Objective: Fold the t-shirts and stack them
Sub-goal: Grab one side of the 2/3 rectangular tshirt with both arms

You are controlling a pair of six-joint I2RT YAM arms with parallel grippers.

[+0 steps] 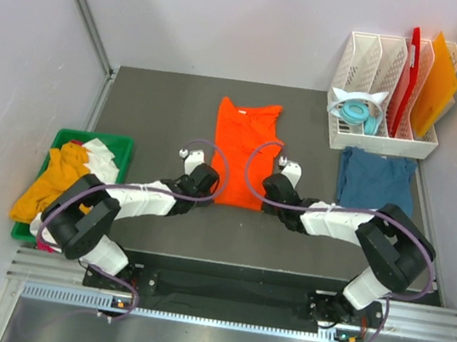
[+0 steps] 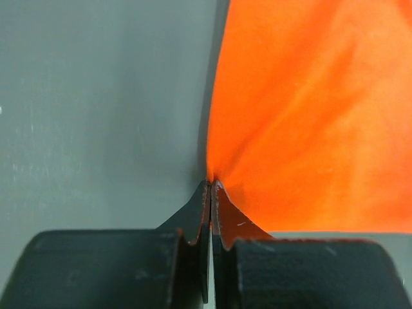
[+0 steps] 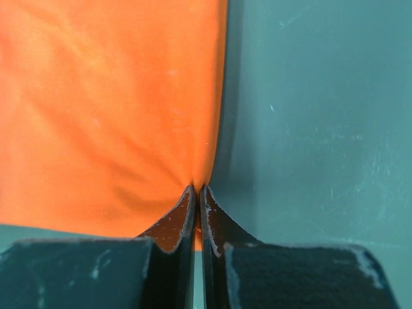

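Top: we found orange t-shirt (image 1: 244, 152) flat mid-counter (image 1: 160, 109).
Left wrist: left tool (image 2: 211, 187) closed, pinching orange t-shirt's left edge.
Right wrist: right tool (image 3: 196, 191) closed on its right edge.
We judged best practice: lift both corners level, hem taut, fold toward collar.

No legible txt, labels, brands or nos. in any view

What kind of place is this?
Probably a robot test booth, not a home: plain grey walls box in a dark table, robot arms are bolted at its edge, and t-shirts wait in a green bin.
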